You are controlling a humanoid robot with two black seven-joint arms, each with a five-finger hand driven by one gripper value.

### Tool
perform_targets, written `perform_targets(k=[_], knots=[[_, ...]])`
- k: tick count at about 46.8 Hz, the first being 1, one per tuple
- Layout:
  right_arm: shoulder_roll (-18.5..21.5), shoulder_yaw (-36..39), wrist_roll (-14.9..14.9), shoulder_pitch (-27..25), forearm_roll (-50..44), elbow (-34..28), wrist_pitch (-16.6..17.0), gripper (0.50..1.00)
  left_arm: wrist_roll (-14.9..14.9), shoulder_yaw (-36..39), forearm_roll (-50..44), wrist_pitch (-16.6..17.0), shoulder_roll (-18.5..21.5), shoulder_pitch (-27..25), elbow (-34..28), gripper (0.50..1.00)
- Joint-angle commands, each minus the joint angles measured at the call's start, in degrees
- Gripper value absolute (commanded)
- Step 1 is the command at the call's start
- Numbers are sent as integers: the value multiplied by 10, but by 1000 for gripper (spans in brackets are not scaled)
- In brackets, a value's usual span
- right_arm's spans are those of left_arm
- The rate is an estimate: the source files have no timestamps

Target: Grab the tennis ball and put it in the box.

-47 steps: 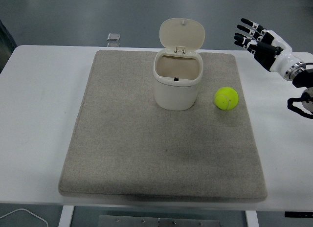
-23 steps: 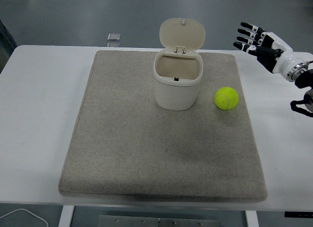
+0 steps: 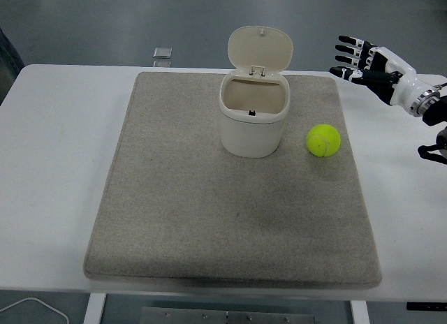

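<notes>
Rightward, tennis ball (image 3: 323, 140) beside box (image 3: 253, 114), apart

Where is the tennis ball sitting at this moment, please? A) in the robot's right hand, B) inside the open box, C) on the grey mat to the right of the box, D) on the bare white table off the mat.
C: the tennis ball rests on the grey mat just right of the open box, apart from the right hand, whose fingers are spread and hold nothing.

Yellow-green tennis ball (image 3: 323, 140) on mat, beside open-lidded cream box (image 3: 253, 114).
</notes>
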Motion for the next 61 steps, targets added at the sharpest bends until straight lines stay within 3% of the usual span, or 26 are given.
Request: perform_targets(k=[1, 33, 44, 52, 61], knots=[[-13, 2, 9, -2, -30, 3, 4, 926, 0, 0, 0, 0, 0, 0, 0, 992], [-73, -5, 91, -16, -264, 73, 13, 924, 0, 0, -1, 0, 0, 0, 0, 992], [-90, -7, 97, -20, -357, 109, 7, 924, 0, 0, 0, 0, 0, 0, 0, 992], [-98, -23, 107, -19, -434, 113, -4, 924, 0, 0, -1, 0, 0, 0, 0, 992], [-100, -48, 108, -17, -492, 112, -39, 924, 0, 0, 0, 0, 0, -1, 0, 992]])
